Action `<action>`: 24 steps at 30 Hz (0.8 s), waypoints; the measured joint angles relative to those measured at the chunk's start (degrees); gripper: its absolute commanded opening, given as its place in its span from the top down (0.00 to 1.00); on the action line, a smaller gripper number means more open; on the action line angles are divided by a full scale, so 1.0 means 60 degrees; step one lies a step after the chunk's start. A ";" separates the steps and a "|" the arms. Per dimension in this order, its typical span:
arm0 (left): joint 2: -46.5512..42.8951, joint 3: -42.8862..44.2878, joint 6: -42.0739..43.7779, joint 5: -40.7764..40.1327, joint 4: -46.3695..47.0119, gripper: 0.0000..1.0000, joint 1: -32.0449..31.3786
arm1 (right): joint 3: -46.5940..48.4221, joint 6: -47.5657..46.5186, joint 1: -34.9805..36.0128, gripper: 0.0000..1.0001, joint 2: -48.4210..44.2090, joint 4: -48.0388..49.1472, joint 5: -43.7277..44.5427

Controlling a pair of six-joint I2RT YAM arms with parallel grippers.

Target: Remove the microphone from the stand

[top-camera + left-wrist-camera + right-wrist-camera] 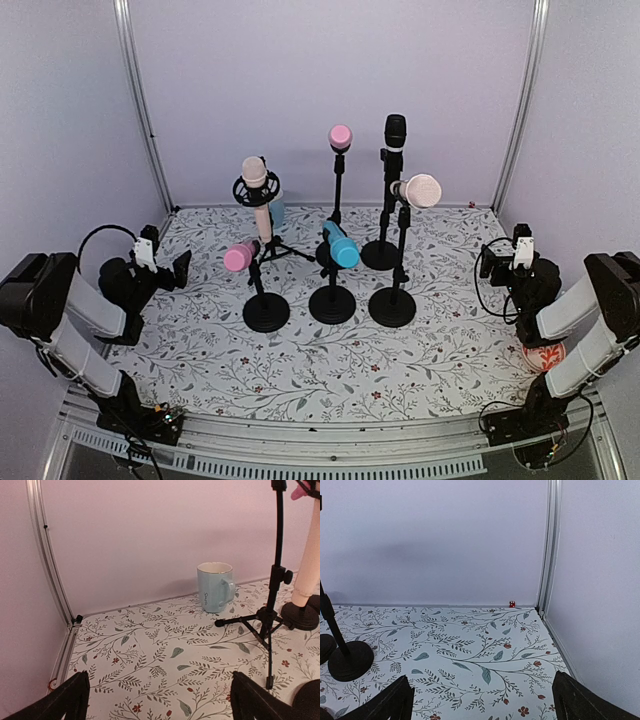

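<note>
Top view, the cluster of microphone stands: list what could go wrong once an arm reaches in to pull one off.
1. The stands crowd together: reaching the black microphone at the back could knock the pale microphone in front of it.
2. The tripod legs sprawl wide; the left end effector could snag one.
3. A toppled tripod might hit the mug.

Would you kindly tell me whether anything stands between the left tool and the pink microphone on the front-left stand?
Nothing visible does: only bare floral cloth lies between the open left tool and the pink microphone. The tripod stand sits just behind that microphone, beside the path rather than across it.
</note>
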 measured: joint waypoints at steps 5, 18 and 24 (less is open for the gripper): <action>0.0000 0.0000 0.0000 0.0000 0.0000 0.01 0.0004 | 0.0000 0.0026 0.0000 0.01 0.0000 0.0000 0.0000; 0.0000 0.0004 0.0000 0.0091 -0.0007 0.01 0.0015 | 0.1322 0.0703 -0.0062 0.01 -0.0980 -0.2590 0.1410; -0.0714 0.1042 -0.0044 0.0200 -0.2109 0.01 0.0106 | 0.2466 0.1512 -0.0069 0.01 -0.2743 -0.4758 0.1497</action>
